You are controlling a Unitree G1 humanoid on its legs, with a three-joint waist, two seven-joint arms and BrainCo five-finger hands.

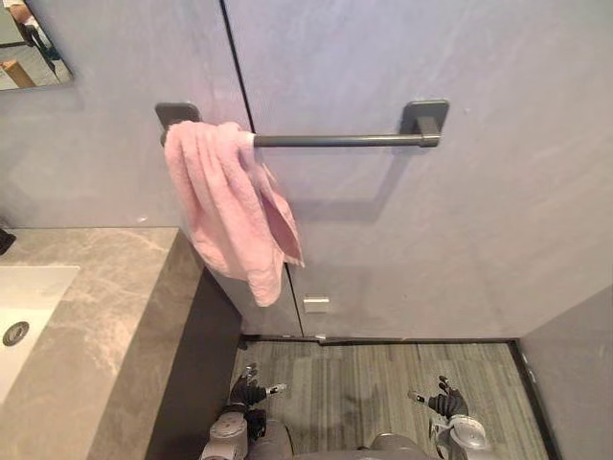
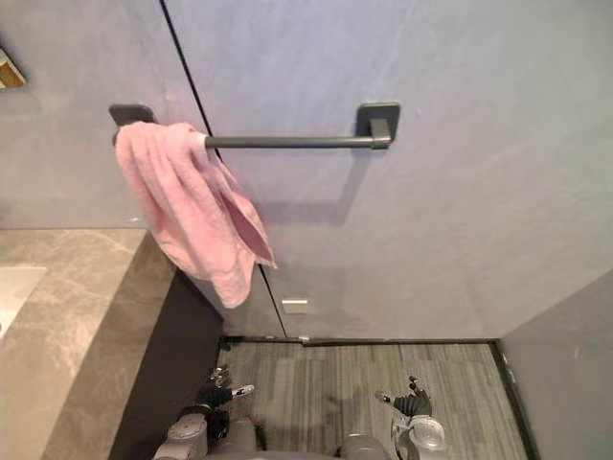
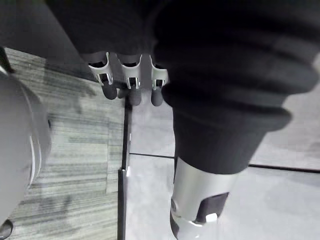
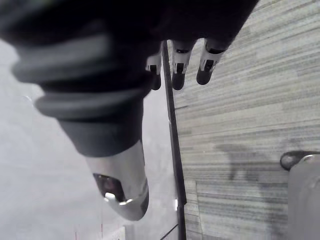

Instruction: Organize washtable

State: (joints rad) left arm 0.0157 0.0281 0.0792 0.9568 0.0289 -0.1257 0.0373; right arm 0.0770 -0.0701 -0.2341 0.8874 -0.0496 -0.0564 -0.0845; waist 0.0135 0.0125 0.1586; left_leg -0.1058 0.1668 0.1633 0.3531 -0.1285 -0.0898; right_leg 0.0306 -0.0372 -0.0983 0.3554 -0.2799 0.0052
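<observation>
My left robot hand (image 1: pixel 247 391) and right robot hand (image 1: pixel 442 401) hang released and empty. The bunched pink terry towel (image 1: pixel 230 206) on the dark metal rail (image 1: pixel 335 140) likely needs spreading next.

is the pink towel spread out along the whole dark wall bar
No, the pink towel hangs bunched at the left end of the dark metal bar, whose rest is bare.

Towel (image 1: pixel 230 201): plain pale pink throughout.
Towel bar (image 1: pixel 335 140) and its mounts: matte dark grey.
Wall (image 1: pixel 460 240): light grey, faintly mottled, crossed by a thin dark vertical seam.
Small wall plate (image 1: pixel 316 304): off-white.
Countertop (image 1: pixel 105 307): grey-brown stone with pale veining.
Basin (image 1: pixel 24 297): white.
Cabinet side (image 1: pixel 196 374): near-black.
Floor (image 1: pixel 383 379): grey, finely striped planks.
</observation>
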